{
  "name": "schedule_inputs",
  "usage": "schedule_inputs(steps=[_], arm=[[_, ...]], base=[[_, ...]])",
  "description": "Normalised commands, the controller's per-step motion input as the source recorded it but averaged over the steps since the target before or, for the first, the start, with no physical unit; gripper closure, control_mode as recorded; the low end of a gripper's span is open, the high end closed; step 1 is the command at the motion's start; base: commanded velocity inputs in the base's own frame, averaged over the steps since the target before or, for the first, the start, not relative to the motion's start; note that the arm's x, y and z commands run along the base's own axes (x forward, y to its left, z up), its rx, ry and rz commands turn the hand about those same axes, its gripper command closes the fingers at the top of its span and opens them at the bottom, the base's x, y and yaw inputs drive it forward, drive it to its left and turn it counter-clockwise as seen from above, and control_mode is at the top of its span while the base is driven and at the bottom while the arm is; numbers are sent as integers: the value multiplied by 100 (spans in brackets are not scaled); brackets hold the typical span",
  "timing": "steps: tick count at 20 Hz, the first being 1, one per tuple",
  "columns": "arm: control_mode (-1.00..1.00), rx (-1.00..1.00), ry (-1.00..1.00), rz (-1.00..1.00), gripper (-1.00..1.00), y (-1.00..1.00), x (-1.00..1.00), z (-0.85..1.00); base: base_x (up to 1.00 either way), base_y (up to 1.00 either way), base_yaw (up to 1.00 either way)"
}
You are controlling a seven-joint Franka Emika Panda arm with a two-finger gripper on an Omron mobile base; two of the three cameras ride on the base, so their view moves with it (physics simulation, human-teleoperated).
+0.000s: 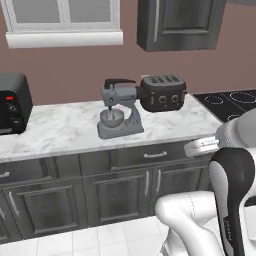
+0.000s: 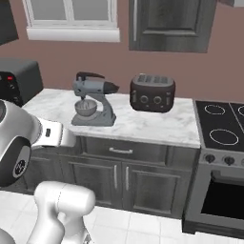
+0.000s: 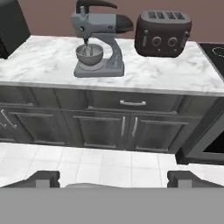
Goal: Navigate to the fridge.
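A marble counter [image 1: 60,127] with a mixer [image 1: 119,107] and toaster [image 1: 162,93] is faced at frame centre; a stove [image 2: 221,125] is seen at right. No fridge is seen, so navigation is judged unfinished. The gripper [image 3: 113,179] is held open, empty.

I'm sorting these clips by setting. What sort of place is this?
A home kitchen, rendered in simulation. A stand mixer and a toaster sit on a marble counter over dark cabinets, with a stove at its right end.
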Motion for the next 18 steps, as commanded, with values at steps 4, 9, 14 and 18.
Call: schedule_inputs(steps=[4,9,14,18], arm=[[100,0,0,0,-100,0,0,0],[100,0,0,0,-100,0,0,0],[100,0,0,0,-100,0,0,0],[100,0,0,0,-100,0,0,0]], base=[[-53,100,0],[-46,100,0],[-49,100,0],[-61,100,0]])
